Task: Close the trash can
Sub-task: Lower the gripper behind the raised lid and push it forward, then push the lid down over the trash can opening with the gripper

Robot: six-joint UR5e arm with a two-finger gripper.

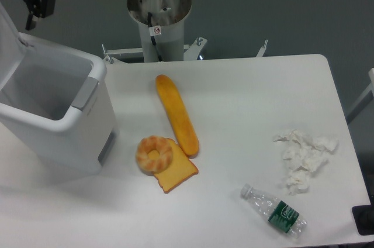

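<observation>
The trash can (70, 125) is a large white boxy bin at the table's left, open, with its inside showing empty. Its flat white lid (7, 43) stands raised at the far left edge of the view. A grey latch strip (86, 92) runs along the front rim. My gripper (31, 19) is black and hangs at the top left, just above the can's back rim and close beside the raised lid's upper part. Only part of it shows, and I cannot tell how the jaws stand or whether it touches the lid.
A long baguette (177, 114), a donut (154, 154) and a slice of toast (175, 173) lie mid-table. Crumpled tissues (304, 157) and a lying water bottle (274, 209) are at the right. The arm's pedestal (159, 20) stands behind the table. A dark object (364, 220) is at the bottom right corner.
</observation>
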